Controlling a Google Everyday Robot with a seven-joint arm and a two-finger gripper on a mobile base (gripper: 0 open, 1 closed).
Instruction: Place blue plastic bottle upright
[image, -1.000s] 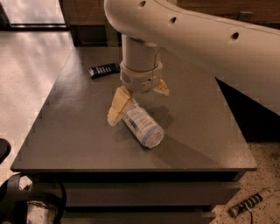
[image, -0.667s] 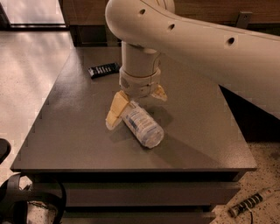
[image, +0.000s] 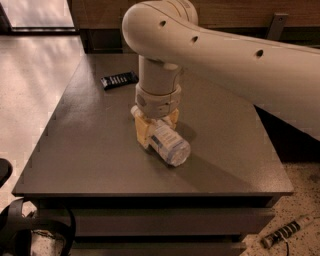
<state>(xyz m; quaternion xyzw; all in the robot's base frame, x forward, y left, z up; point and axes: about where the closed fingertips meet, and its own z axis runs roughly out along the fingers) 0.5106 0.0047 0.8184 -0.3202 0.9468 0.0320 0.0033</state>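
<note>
The blue plastic bottle (image: 170, 143) lies on its side near the middle of the dark grey table (image: 90, 150), with its base towards the front right. Its white and pale-blue label shows; the cap end sticks out past the gripper's left finger. My gripper (image: 157, 126) points straight down from the big white arm (image: 225, 55). Its yellow fingers (image: 142, 133) sit on both sides of the bottle's upper end, still closing on it. The bottle still rests on the table.
A black remote control (image: 119, 79) lies at the table's back left. A black object (image: 30, 235) is on the floor at the front left, and a striped tool with a cable (image: 285, 232) at the front right. A dark wall base runs behind the table.
The gripper has come down over the bottle's upper end and its fingers are closing in from a wide spread towards the bottle's sides. The bottle has hardly moved.
</note>
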